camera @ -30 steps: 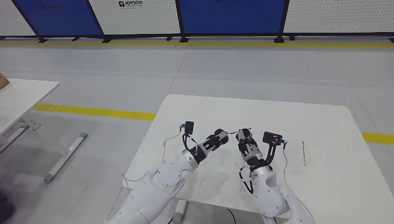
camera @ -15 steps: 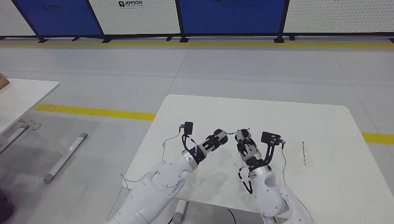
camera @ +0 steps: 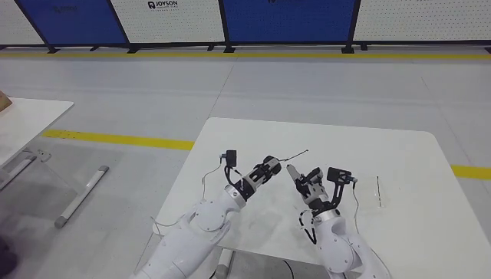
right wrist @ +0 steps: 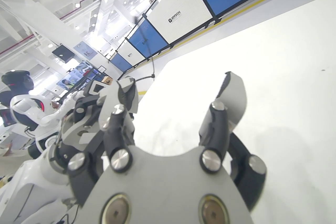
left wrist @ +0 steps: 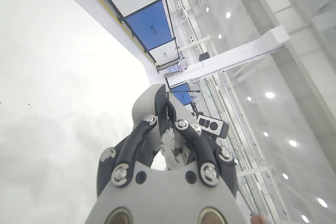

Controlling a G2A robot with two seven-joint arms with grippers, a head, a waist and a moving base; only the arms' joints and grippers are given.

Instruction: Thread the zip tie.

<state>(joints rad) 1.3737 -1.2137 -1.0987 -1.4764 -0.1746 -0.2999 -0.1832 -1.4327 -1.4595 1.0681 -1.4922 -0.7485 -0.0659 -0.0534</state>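
Note:
My left gripper (camera: 273, 162) is over the table's near middle, shut on one end of a thin black zip tie (camera: 294, 155). The tie sticks out from its fingertips toward the far right, off the table surface. In the left wrist view the tie (left wrist: 188, 91) pokes out past the closed gripper (left wrist: 166, 93). My right gripper (camera: 301, 175) is just to the right of it, open with nothing between its fingers. In the right wrist view the right gripper (right wrist: 181, 93) gapes wide, with the tie (right wrist: 152, 68) curving upward beyond one fingertip.
A second zip tie (camera: 378, 190) lies flat on the white table (camera: 383, 149) to the right of the right arm. A gap of floor separates this table from another white table (camera: 31, 118) at the left.
The right gripper has opened and drawn slightly right, away from the tie. The left gripper has shifted a little left, and the tie's free end now juts out toward the far right.

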